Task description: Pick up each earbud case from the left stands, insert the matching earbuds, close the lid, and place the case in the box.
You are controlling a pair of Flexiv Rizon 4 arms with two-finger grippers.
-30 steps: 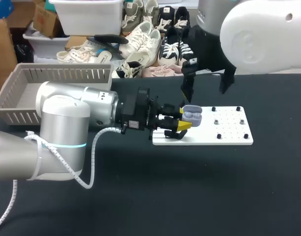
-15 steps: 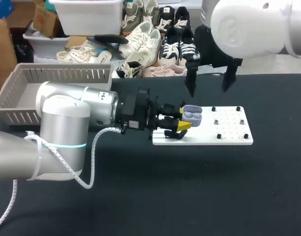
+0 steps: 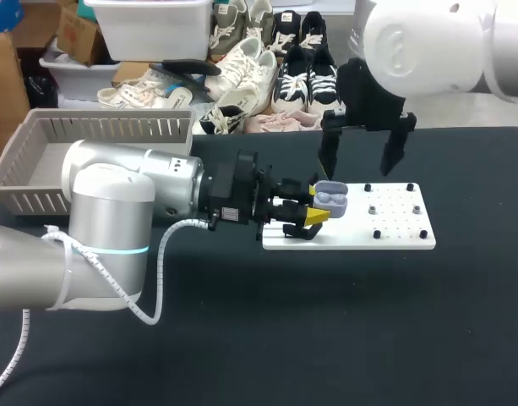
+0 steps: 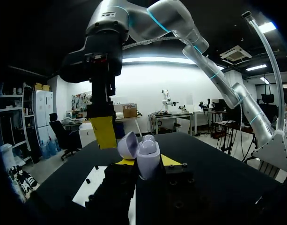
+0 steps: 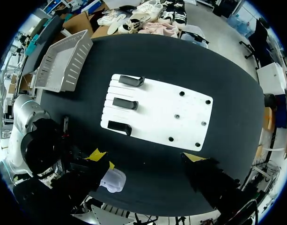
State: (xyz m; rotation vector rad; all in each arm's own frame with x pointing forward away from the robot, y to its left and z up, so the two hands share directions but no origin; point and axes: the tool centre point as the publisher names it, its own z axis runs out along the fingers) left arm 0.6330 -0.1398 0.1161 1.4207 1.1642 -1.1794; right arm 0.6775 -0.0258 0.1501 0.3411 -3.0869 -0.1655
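At the far left of the black table [image 3: 326,338], a grey plastic basket [image 3: 106,128] with slatted walls is sitting near the back edge. The big silver and white left arm [image 3: 115,211] is coming in from that side and reaching toward the middle. Its left gripper [image 3: 316,205] is squeezing a small pale purple earbud case [image 3: 333,203] between its two yellow tips, one tip on each side, and is holding it up off the table. The case is standing upright with its rounded lid [image 4: 128,145] flipped open and leaning back, and two small pale earbuds [image 4: 149,140] are peeking out of the top. In the head view the case is hanging over the left end of a flat white board [image 3: 394,241], which is lying on the table. Three long black stands [image 5: 125,103] are sitting in a row along that end of the board, and small black pegs [image 3: 377,234] are sticking up on the other end. The right gripper [image 3: 356,167] is hanging in the air behind the case, above the back edge of the board, pointing down. Its two fingers are spread wide apart and are gripping nothing. In the left wrist view one of its yellow tips is showing just past the open lid, not touching it.
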